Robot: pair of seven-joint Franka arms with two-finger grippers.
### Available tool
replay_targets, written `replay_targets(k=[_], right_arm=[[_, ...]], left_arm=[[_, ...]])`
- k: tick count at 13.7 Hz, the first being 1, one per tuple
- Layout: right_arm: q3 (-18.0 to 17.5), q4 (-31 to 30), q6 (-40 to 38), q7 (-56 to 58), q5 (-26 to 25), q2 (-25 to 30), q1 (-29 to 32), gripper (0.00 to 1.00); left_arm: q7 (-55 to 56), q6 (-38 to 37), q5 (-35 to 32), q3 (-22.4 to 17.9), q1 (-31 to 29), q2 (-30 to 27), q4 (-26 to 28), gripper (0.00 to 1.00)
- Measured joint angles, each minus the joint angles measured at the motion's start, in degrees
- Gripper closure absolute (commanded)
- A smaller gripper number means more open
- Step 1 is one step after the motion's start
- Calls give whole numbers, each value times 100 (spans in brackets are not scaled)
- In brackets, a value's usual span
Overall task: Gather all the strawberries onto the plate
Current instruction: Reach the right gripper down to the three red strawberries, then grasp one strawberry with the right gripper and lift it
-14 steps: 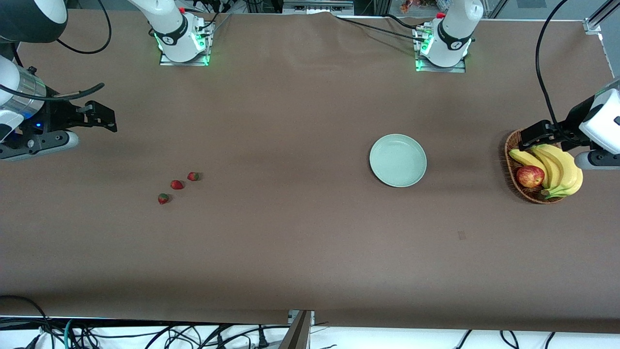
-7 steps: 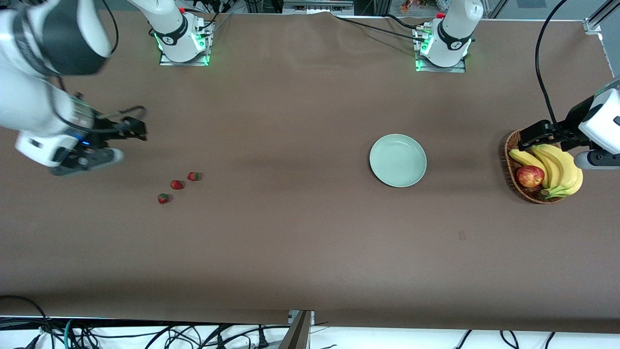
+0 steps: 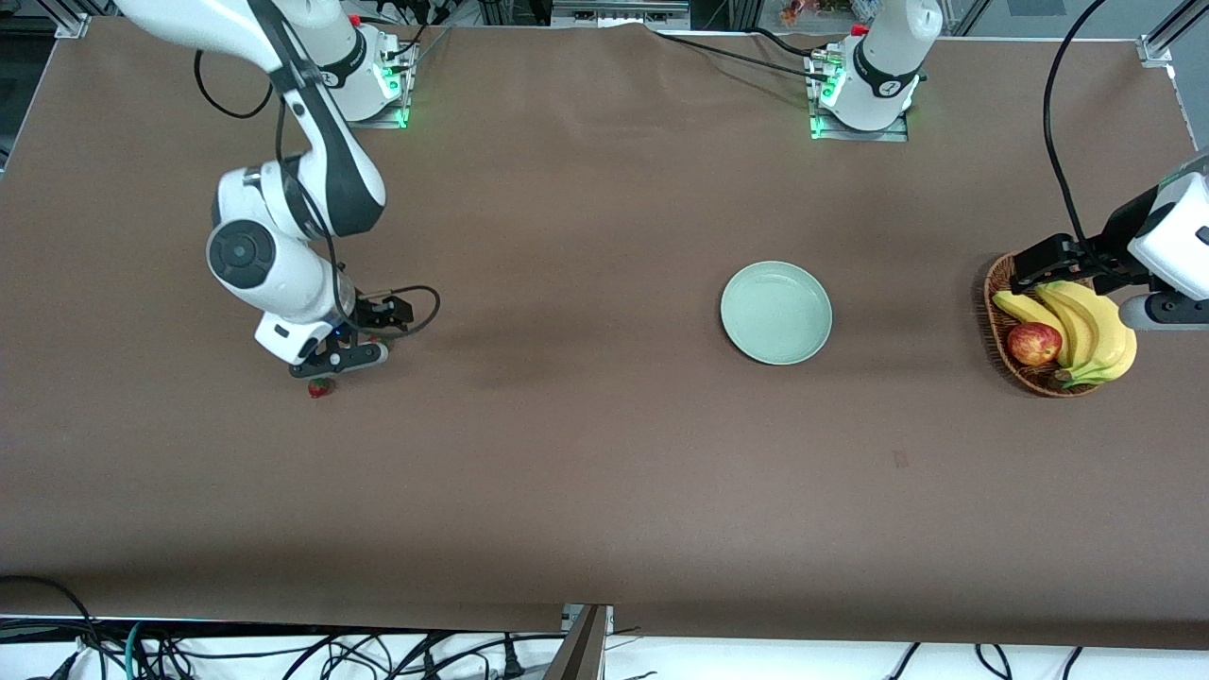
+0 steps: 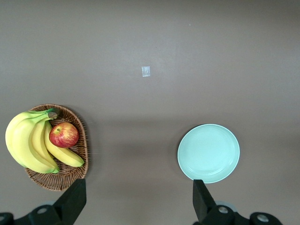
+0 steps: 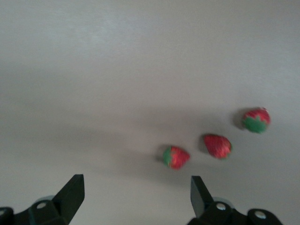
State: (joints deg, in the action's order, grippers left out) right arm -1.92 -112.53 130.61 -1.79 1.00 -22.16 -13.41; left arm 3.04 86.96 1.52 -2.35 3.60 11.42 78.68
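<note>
- The right claw hangs with its jaws spread wide and nothing between them, low over three tiny red strawberries with green leafy caps on the brown table, at the right arm's end.
- In the front view only one berry shows, just below the wrist; the arm hides the other two. The right wrist view shows all three in a loose line, each apart from its neighbours.
- The round, shallow, pale mint-green plate lies bare, well apart from the fruit toward the left arm's end.
- The left claw waits, also wide open and empty, over the brown woven wicker basket holding yellow bananas and a red apple.
- The step in hand looks like the first pick. Done well, it would mean centring the open jaws on one berry, probably the middle-most one nearest the fingers, and coming straight down so neither finger nudges its neighbour.
- A light squeeze should do; such small rounded fruit could roll or squirt out if caught off-centre.
</note>
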Motion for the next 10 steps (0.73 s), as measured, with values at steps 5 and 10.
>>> replay_targets(k=[5,10], right_arm=[[62,8,390,36,-1,-538,105,9],[69,-38,374,198,-1,-592,321,28]], left_arm=[[0,-21,0,-5,-6,1,-1,0],[0,-28,0,-42,-34,7,-1,0]])
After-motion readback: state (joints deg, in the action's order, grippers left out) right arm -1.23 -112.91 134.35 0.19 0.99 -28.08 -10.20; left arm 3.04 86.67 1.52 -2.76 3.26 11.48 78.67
